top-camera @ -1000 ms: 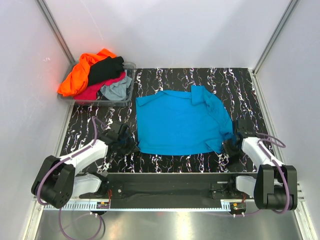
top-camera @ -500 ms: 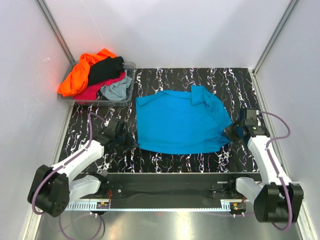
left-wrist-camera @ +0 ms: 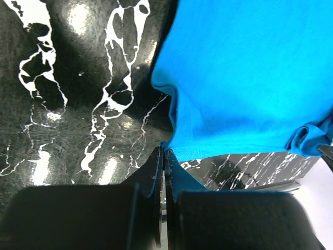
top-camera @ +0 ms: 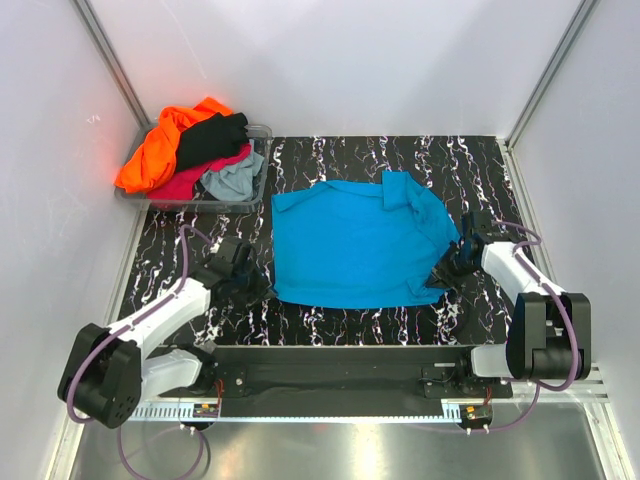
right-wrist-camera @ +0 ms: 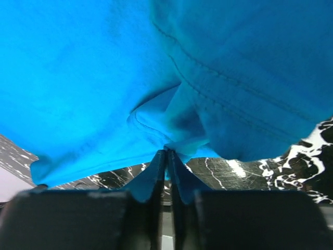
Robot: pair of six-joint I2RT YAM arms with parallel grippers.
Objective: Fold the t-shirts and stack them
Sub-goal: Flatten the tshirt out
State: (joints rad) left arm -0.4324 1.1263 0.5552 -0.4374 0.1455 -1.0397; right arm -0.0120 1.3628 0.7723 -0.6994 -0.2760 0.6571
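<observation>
far left at the back, a clear plastic bin [top-camera: 262, 160] sits on the black, white-veined table [top-camera: 400, 160], tucked into the corner by the wall. it is heaped with crumpled clothes: an orange shirt [top-camera: 160, 145] spills over its left rim, a black shirt [top-camera: 210, 135] lies on top towards the back, a pink shirt [top-camera: 185, 185] is bunched under those two, and a grey shirt [top-camera: 232, 180] sits at the near right end of the bin.

nearer to me and a bit to the right, the left gripper [left-wrist-camera: 164, 153] is low over the table, just at the near left corner of the blue shirt [top-camera: 355, 245]. its fingers are pressed together with no gap to speak of, and the hem of that corner is nipped between their tips, with the cloth running up and away from them.

the blue shirt lies spread out in the middle of the table, mostly flat. a flap of it is folded over at the far right, and the right edge is rumpled.

at that right edge, the right gripper [right-wrist-camera: 167, 153] reaches in from the side. its fingers are all but closed, only a thin slit between them, and a bunched fold of blue cloth with a stitched seam sits right at their tips, caught there.
</observation>
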